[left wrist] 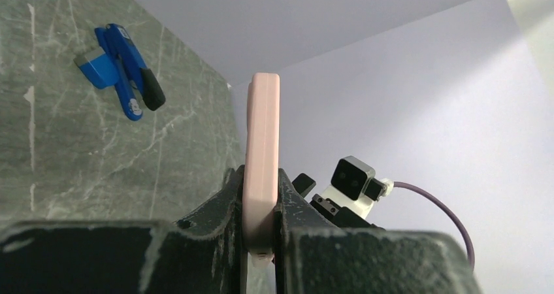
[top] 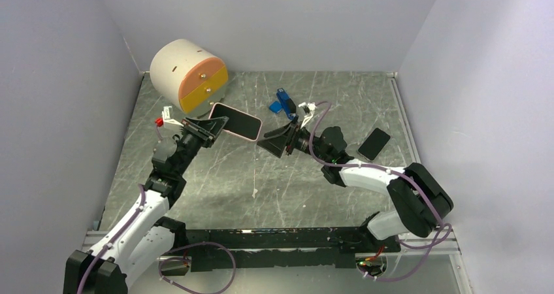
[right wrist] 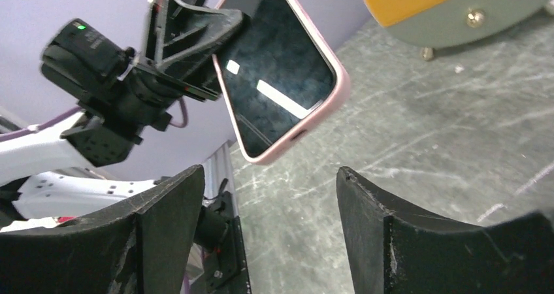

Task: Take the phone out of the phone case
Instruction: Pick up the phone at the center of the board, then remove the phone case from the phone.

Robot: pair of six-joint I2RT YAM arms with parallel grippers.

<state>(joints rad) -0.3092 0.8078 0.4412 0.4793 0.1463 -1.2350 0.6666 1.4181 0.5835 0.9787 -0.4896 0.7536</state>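
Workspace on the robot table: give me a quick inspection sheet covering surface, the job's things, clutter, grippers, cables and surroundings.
Surface: grey marbled table, scuffed, no spills seen.
Job's things: phone seated in its pink case, held up off the table.
Clutter: blue tool near the back; black phone without a case, flat at the right; round drawer unit in the back left corner.
Grippers: left gripper shut on the pink case; right gripper open and empty, just short of the case.
Cables: purple cable on each arm, no snag seen.
Surroundings: plain pale walls on three sides.
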